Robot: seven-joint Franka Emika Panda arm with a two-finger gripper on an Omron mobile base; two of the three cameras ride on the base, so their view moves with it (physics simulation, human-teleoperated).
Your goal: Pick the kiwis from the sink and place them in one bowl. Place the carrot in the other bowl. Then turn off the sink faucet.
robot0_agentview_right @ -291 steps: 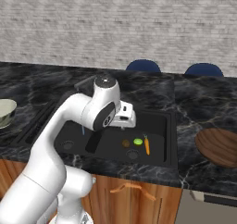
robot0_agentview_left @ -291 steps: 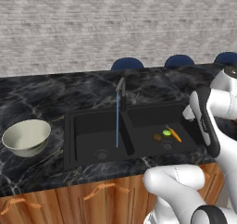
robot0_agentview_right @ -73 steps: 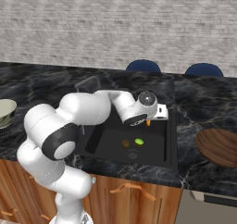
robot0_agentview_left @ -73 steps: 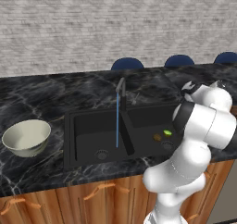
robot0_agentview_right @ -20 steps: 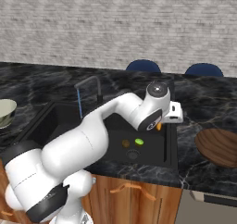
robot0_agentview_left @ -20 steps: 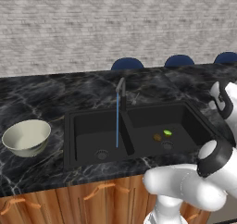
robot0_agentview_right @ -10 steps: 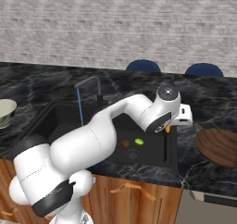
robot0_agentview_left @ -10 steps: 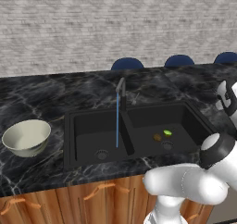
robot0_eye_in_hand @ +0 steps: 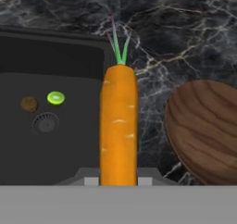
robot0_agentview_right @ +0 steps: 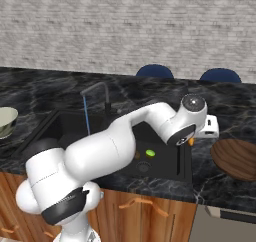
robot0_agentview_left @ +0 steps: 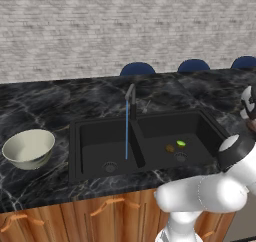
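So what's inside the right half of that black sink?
Two kiwis lie beside the round drain in the sink: one green, one brown. The arm hides part of that basin's floor.

Two base views behind arm, sharing sink (robot0_agentview_left: 145,136), hand view close, looking down

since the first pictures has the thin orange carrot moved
Yes. The thin orange carrot left the black sink basin and now hangs in the gripper, near the brown bowl.

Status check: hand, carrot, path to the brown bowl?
Hand shut on thin orange carrot. Carried above sink's right edge, brown wooden bowl alongside. Both kiwis in black sink. Nothing between.
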